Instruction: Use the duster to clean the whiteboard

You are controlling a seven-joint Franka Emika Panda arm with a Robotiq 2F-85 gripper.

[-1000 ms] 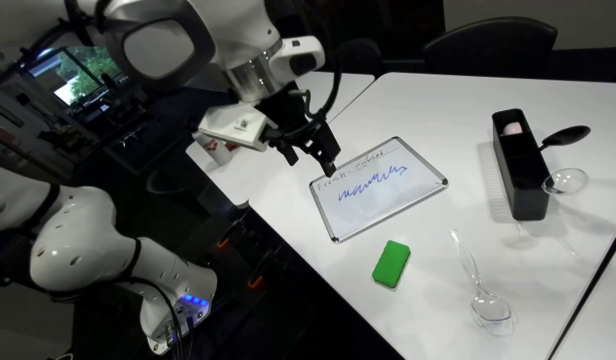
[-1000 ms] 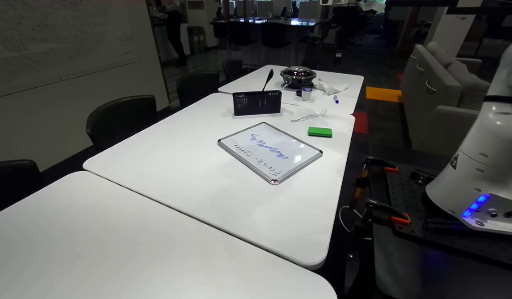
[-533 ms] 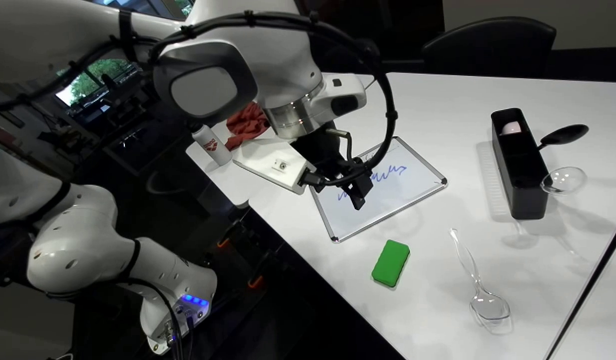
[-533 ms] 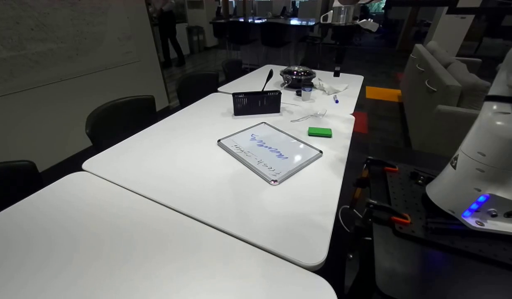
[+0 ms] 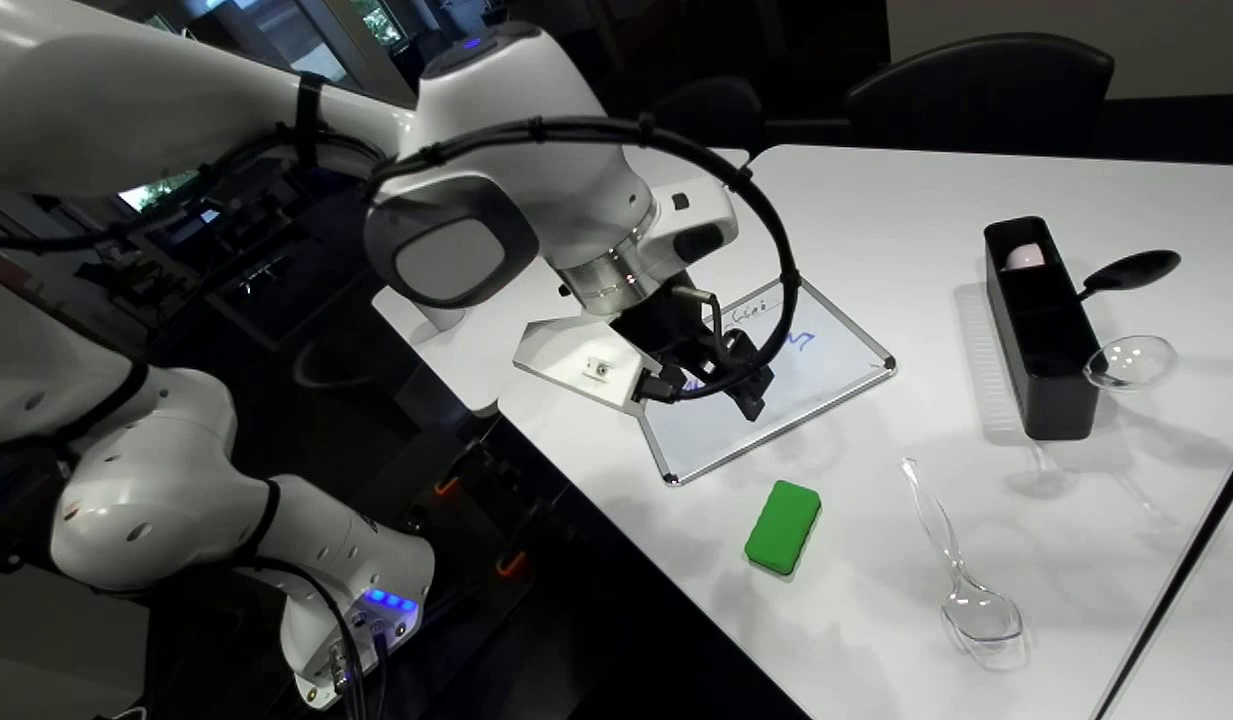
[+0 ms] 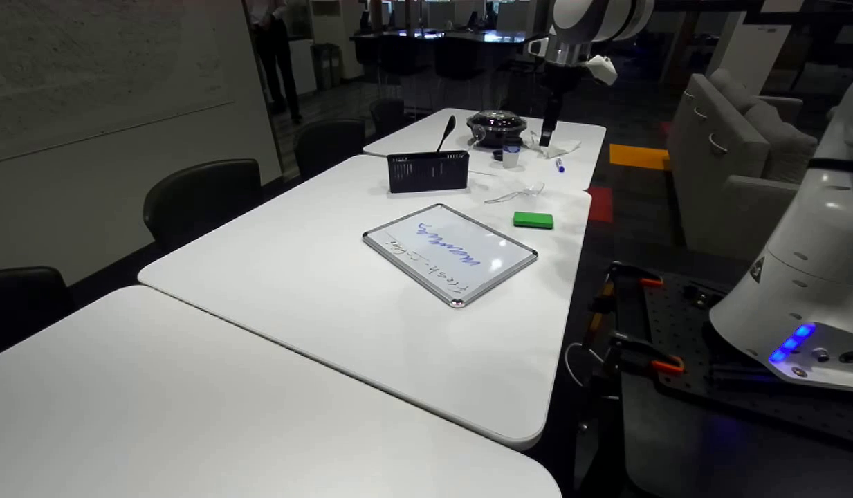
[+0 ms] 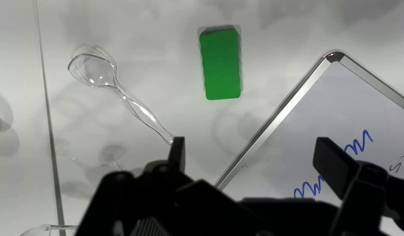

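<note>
Table (image 5: 876, 225): one, white, bearing every loose item listed below.
Whiteboard (image 6: 449, 252): one, flat on the table, silver-framed, written on in blue and black; I judge the wiping all to do.
Box (image 6: 428, 176): one, long, black, standing apart from the whiteboard.
Gripper (image 7: 252, 149): one, spread wide, nothing held, in the air above the table.
Spoon (image 7: 141, 113): one, clear, lying loose; I would keep off it on the way down.
Duster (image 7: 220, 64): one, green, flat on the table between spoon and whiteboard in the wrist view, near a whiteboard corner, touching neither. I expect it light, slightly soft, hard to break, its wavy long sides giving fair purchase; the underside, presumably the wiping face, is hidden from me. I would take hold across the narrow width, at mid-length, high enough to leave the underside proud, and squeeze firmly enough that it does not twist when rubbed
</note>
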